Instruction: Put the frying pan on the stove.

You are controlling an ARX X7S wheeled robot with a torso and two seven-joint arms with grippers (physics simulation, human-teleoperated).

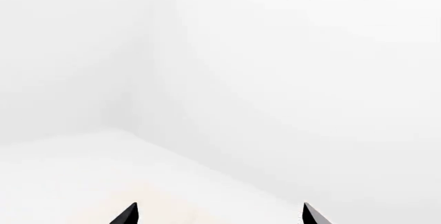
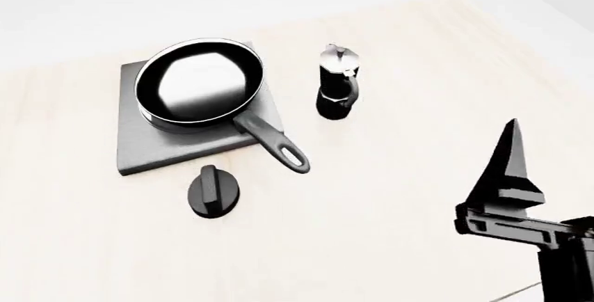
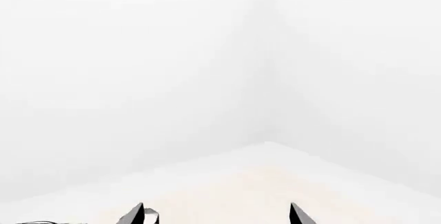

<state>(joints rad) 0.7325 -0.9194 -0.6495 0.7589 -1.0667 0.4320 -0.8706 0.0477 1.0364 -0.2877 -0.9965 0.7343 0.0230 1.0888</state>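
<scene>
Right gripper (image 2: 508, 177) rises at the lower right of the head view, its one visible finger pointing up; its wrist view shows two tips set wide apart with nothing between. Left gripper (image 1: 219, 214) is likewise spread wide and empty, facing white walls. Well apart from both, in the upper left, the pan (image 2: 199, 81) sits on the stove (image 2: 153, 145), handle pointing toward frame centre. Near it on the bench (image 2: 418, 93) stand a knob (image 2: 214, 191) and a moka pot (image 2: 337, 83).

Black-and-silver moka pot (image 2: 337, 83) upright on pale wooden surface (image 2: 408, 197); small round black knob (image 2: 214, 191) lying nearer, well apart from the pot; white walls behind.
</scene>
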